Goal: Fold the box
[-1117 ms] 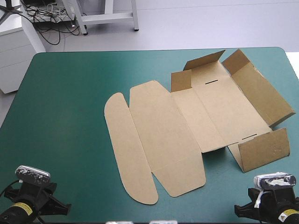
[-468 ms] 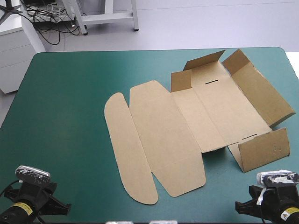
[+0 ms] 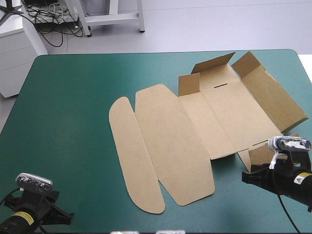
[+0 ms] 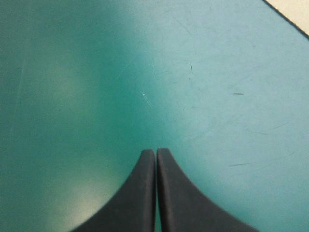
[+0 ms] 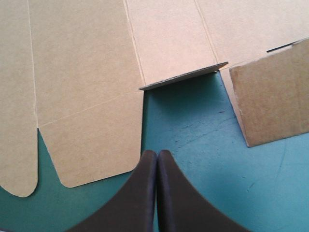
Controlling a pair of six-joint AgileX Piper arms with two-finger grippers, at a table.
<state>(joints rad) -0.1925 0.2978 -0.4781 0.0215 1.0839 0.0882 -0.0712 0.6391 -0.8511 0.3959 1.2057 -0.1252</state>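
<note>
1. Since earlier, right gripper moved in toward the box — fingers pressed together, same as left gripper.
2. Box sits mid-right, mostly flat — I'd spread the fingers before grabbing the near-right flap.

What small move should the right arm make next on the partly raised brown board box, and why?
Probably open the right gripper and ease it ahead to the raised brown side flap of the box. Its black fingers are shut over bare teal-green cover, short of the board, touching nothing.
</note>
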